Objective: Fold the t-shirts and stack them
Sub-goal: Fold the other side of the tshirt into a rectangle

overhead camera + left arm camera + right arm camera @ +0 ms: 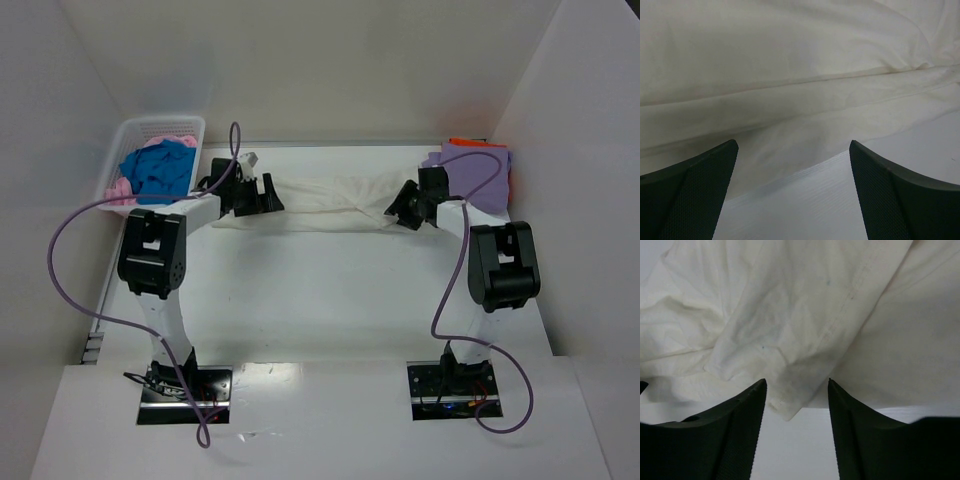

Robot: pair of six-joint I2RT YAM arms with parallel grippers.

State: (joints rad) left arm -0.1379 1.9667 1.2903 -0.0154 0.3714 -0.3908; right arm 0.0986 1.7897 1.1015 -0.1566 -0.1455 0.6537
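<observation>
The cream-white shirt (330,205) lies across the far middle of the table (320,300). It is drawn out into a long, narrow, twisted band running left to right. The cloth is soft and matte, with shallow creases and a stitched seam visible in the right wrist view.

The left gripper (793,150) is at the band's left end. Its dark, finely textured fingers (695,190) are spread wide. Smooth folds of cloth lie ahead of them and bare table shows in the gap; nothing is pinched.

The right gripper (796,385) is at the band's right end. Its fingers (735,430) stand apart with a narrower gap. A rumpled, pointed corner of the shirt hangs down into that gap, and the fingers are not pressed onto it.

At the far right corner a lavender shirt (480,170) lies flat in a roughly square fold. It sits on top of an orange shirt (468,143), of which only the edges show.

At the far left stands a white plastic lattice basket (150,128), rectangular with rounded corners. It holds a crumpled blue shirt (160,172) heaped over a pink shirt (172,143).

The table is a smooth white surface enclosed by plain white walls. Purple cables (70,225) loop from each arm.
</observation>
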